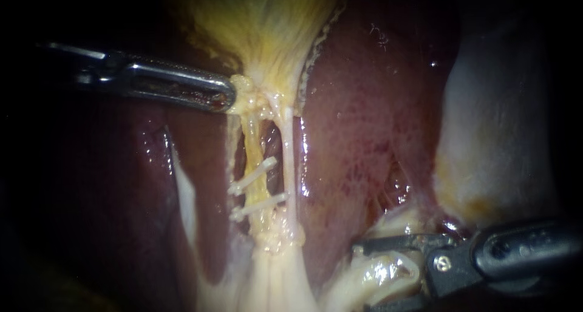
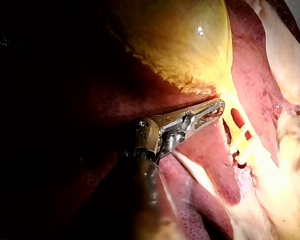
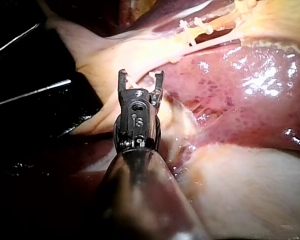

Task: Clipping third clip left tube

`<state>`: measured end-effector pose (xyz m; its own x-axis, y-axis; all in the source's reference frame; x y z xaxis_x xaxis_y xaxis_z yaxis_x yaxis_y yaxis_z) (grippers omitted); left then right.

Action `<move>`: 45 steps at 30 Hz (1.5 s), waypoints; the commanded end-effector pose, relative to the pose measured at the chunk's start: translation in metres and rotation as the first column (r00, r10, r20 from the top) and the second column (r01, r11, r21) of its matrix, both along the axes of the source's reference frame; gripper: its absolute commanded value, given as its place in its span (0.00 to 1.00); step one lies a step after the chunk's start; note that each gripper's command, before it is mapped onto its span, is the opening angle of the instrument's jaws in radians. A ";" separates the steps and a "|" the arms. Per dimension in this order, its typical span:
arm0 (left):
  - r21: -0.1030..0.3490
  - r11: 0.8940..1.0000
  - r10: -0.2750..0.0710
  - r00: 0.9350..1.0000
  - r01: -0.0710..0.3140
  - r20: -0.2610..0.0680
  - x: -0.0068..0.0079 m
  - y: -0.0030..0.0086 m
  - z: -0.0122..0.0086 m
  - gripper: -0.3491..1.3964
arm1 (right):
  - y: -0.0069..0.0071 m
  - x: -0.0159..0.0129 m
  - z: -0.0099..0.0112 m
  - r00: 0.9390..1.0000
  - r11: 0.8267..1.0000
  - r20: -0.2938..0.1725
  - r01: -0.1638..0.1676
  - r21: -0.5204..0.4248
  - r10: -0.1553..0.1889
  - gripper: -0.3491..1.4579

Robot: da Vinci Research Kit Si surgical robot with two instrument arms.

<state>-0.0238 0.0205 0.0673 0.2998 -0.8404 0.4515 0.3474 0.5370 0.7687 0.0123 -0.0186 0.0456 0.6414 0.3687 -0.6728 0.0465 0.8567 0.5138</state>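
Observation:
The yellow gallbladder (image 1: 267, 27) narrows to a neck, from which two pale tubes run down. The left tube (image 1: 251, 148) carries two white clips, an upper clip (image 1: 252, 173) and a lower clip (image 1: 258, 207). The right tube (image 1: 286, 160) is bare. My left instrument (image 1: 228, 98) comes in level from the left, its jaws shut on the gallbladder's neck; the left wrist view shows the same grip by that instrument (image 2: 217, 106). My right instrument (image 1: 362, 277) lies low at the right, well away from the tubes, jaws open. In its own view this instrument (image 3: 141, 75) is a wide fork.
Dark red liver (image 1: 364, 124) flanks the tubes on both sides. Pale fatty tissue (image 1: 498, 136) rises at the right, above my right instrument's shaft. Whitish tissue (image 1: 382, 275) lies by its open jaws. The clips (image 3: 195, 26) show far ahead of the right jaws.

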 end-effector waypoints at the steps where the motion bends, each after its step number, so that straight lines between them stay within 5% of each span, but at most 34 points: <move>1: 0.000 1.000 0.001 1.000 -0.001 0.001 0.0001 0.0000 0.0000 0.00 | 0.0000 0.0000 0.0000 1.000 1.000 0.000 0.000 0.000 0.000 0.47; 11: 0.003 1.000 0.004 1.000 -0.004 0.004 0.0006 0.0001 -0.0005 0.00 | 0.0001 0.0000 0.0001 1.000 1.000 0.002 -0.004 0.005 0.004 0.46; 31: 0.008 1.000 -0.024 1.000 0.024 -0.017 0.0054 0.0028 -0.0047 0.00 | 0.0005 0.0000 0.0006 1.000 1.000 0.015 -0.019 0.023 0.019 0.46; 37: 0.008 1.000 -0.028 0.999 0.028 -0.020 0.0055 0.0029 -0.0051 0.00 | 0.0007 0.0000 0.0007 1.000 0.999 0.013 -0.021 0.023 0.021 0.46; 45: 0.005 0.999 -0.031 0.999 0.031 -0.023 0.0051 0.0024 -0.0049 0.00 | 0.0022 0.0002 0.0002 0.997 0.996 -0.017 -0.070 0.063 0.072 0.47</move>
<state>-0.0187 0.0228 0.0623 0.2828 -0.8527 0.4392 0.3819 0.5201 0.7640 0.0126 -0.0161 0.0457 0.5862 0.4696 -0.6602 -0.0085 0.8184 0.5746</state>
